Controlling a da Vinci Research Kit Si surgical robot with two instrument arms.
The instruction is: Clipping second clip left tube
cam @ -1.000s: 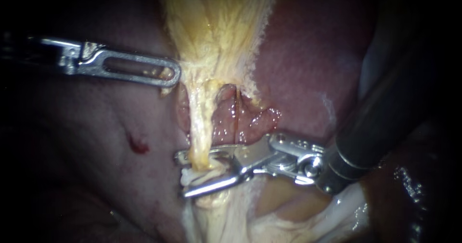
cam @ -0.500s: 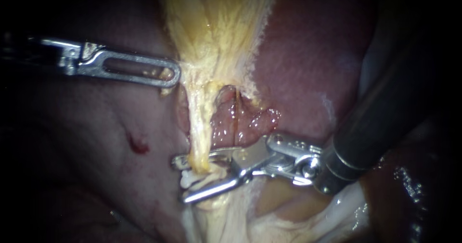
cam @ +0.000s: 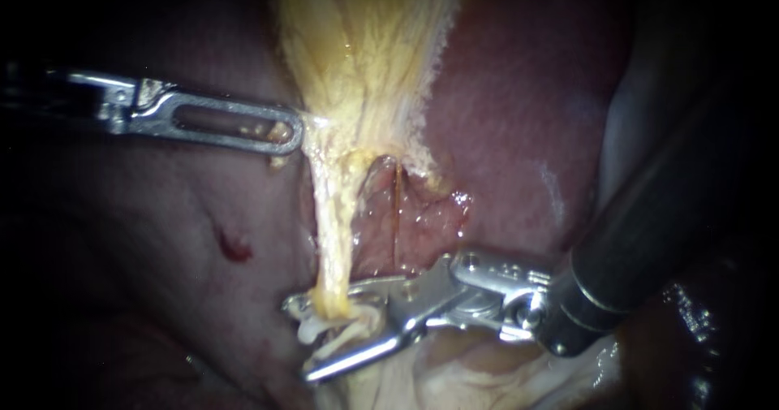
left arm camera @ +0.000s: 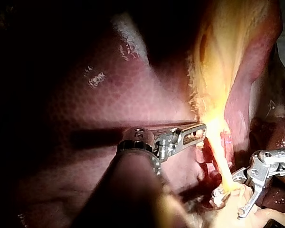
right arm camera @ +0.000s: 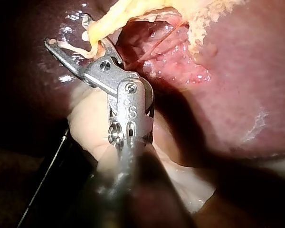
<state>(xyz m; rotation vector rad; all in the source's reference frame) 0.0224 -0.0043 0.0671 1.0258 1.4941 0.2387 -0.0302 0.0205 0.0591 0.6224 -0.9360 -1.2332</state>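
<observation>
The right instrument (cam: 304, 337) reaches in with jaws parted astride the left tube (cam: 331, 231), a yellow strand running from the gallbladder (cam: 365, 45) down over the liver (cam: 503, 134). The jaws cross it nearly square, with the tube toward their tips. The left instrument (cam: 286, 132), jaws clenched on the gallbladder's lower edge, holds it taut.
</observation>
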